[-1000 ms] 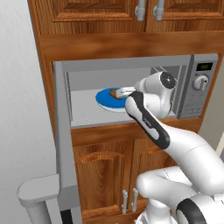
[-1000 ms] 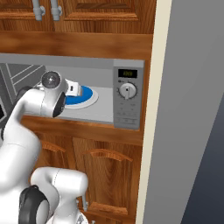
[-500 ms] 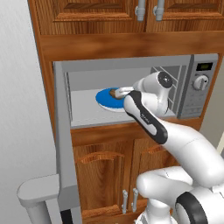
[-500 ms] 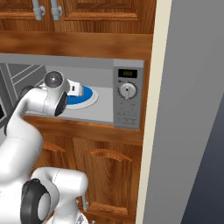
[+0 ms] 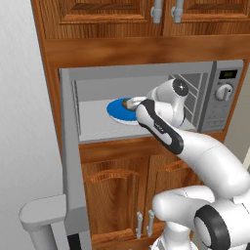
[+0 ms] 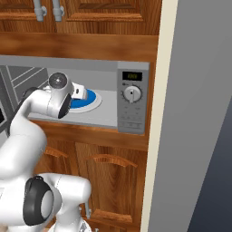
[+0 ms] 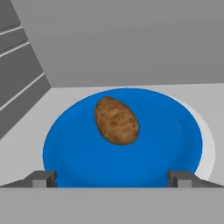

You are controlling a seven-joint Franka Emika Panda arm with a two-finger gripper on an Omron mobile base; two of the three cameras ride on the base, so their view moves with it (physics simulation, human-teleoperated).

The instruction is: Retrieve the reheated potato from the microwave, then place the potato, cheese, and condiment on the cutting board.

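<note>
The microwave (image 5: 223, 105) stands open, its door (image 5: 70, 161) swung out to the left. Inside it lies a tan-brown potato (image 7: 117, 120) on a blue plate (image 7: 65, 151). My gripper (image 7: 113, 178) is inside the cavity, open, just short of the potato, with one fingertip (image 7: 42, 178) at each side of the plate's near rim. From the left base I see the potato (image 5: 126, 103) at the tip of my gripper (image 5: 133, 103), and the plate (image 5: 117, 111) under it. The right base view has the gripper (image 6: 84, 94) over the plate (image 6: 93, 100). Cheese, condiment and cutting board are out of view.
The microwave's control panel (image 6: 131, 102) with a round knob is on the right. Wooden cabinet doors (image 5: 122, 190) sit below and above the microwave. A tall grey wall (image 6: 195, 113) runs close on the right. The cavity's back and side walls (image 7: 131, 43) enclose the plate.
My hand has slid a little deeper into the microwave towards the plate and potato. The jaws have stayed open.
</note>
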